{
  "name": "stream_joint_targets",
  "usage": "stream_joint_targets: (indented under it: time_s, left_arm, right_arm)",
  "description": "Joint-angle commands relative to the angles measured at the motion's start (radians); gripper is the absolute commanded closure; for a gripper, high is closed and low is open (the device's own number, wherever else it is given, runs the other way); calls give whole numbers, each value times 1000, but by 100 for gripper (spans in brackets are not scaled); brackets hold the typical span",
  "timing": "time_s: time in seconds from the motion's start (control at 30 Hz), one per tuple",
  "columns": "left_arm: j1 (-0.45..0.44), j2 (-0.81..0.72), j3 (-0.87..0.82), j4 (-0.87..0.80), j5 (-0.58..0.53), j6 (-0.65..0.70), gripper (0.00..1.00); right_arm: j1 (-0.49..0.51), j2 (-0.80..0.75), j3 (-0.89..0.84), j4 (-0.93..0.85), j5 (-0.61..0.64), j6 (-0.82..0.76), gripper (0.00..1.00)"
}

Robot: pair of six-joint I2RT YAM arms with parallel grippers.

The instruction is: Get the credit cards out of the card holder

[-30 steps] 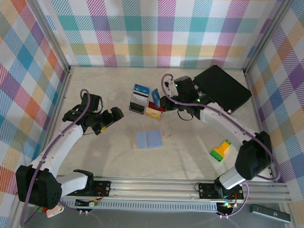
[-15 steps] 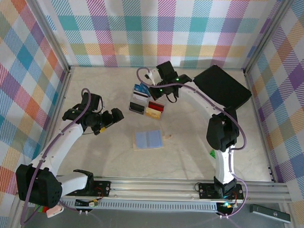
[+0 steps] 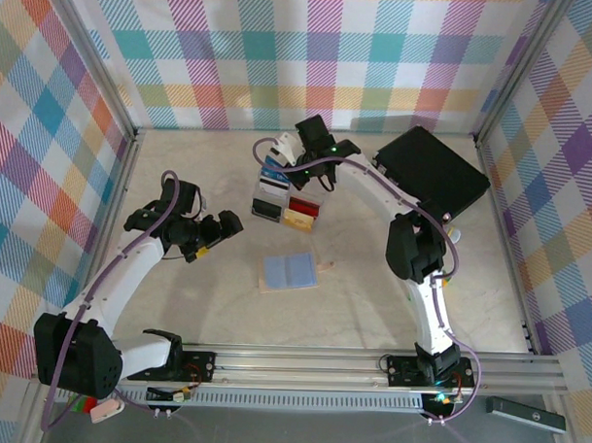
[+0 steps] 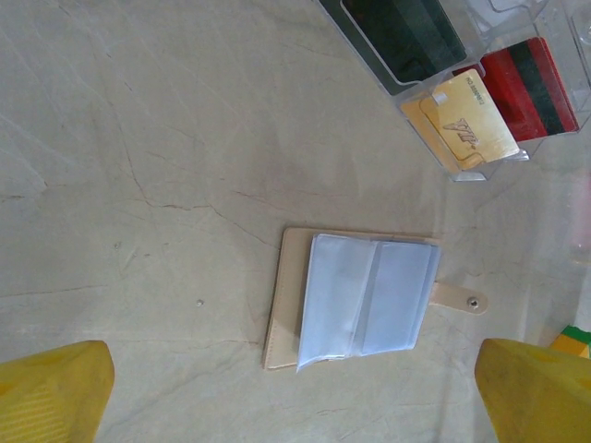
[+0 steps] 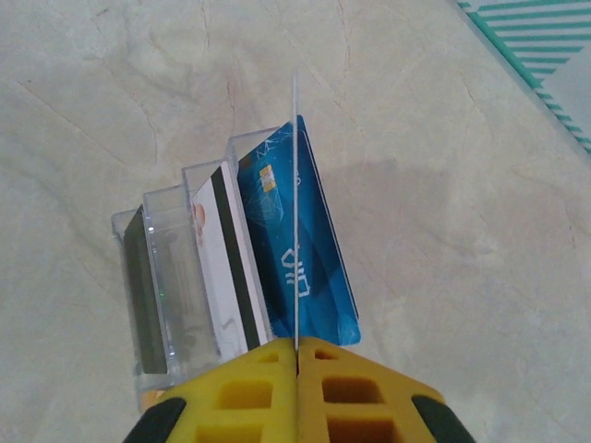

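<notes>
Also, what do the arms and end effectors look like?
White links, black joints and a lilac cable on the left arm and the right arm. Yellow fingers on the left end effector and the right end effector.

White arms [image 3: 119,274], black joints, lilac cables [image 3: 162,181], yellow claw fingers [image 4: 46,392] (square-pocketed on the right)

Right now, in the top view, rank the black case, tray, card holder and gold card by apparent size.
1. Black case
2. Tray, partly covered from above
3. Card holder
4. Gold card
</notes>
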Motion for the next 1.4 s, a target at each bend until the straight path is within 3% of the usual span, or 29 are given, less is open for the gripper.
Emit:
stream_joint_targets:
  time_s: [0.0,0.47,0.8,1.0,1.2,1.37]
  left_arm:
    - [14,9,17,-10,17,18,0]
    - [13,26,8,3,29,18,0]
    - [14,28,8,4,29,18,0]
    - [14,25,9,0,29,19,0]
    - [13,15,3,-1,33,17,0]
    - [14,6,-6,8,48,14,0]
  right_arm:
    - [-4,24,59,-13,3,-70,100]
    - [-4,77,110,-83,32,-165,99]
    - [-4,107,172,-103,63,-114,87]
    - [-4,92,199,-121,62,-80,85]
    - [-4,32,187,-156,35,32,82]
    - [1,-87,49,-153,-28,238,73]
